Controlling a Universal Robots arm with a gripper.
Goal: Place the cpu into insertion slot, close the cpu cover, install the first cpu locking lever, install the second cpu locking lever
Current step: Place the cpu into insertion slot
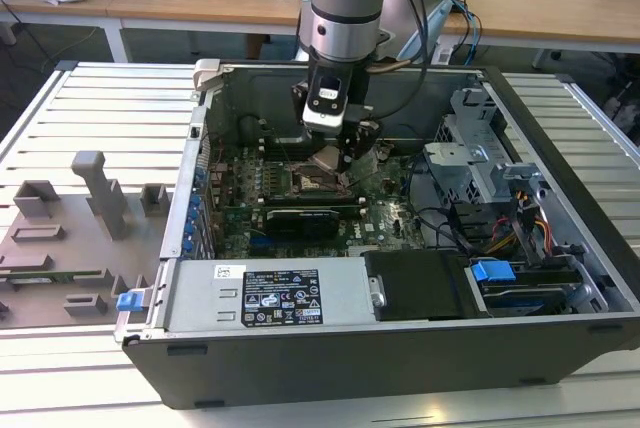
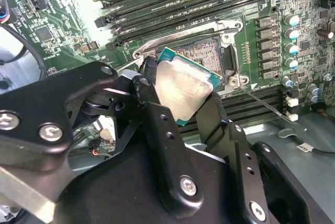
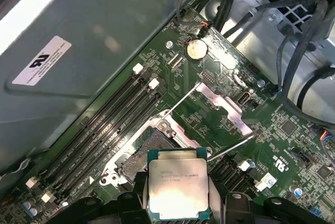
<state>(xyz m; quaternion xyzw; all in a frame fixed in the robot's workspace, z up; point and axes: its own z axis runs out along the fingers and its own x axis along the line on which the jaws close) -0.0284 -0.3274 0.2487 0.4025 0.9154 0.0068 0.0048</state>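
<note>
1. The jaws pinch the cpu (image 2: 183, 90) by its edges, seemingly tilted, just above the insertion slot (image 2: 207, 56)
2. Lowered askew or rotated, the cpu could seat wrongly and damage the insertion slot
3. The cpu cover (image 3: 222, 108) stands open beside the insertion slot; a slipping grip could drop the cpu onto the motherboard (image 3: 293, 130)

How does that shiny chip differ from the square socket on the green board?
The cpu has a silver top; the insertion slot is dark with a grey rim. The gripper holds the cpu tilted above the board; the insertion slot sits fixed in it, empty. Both are square, similar in size.
</note>
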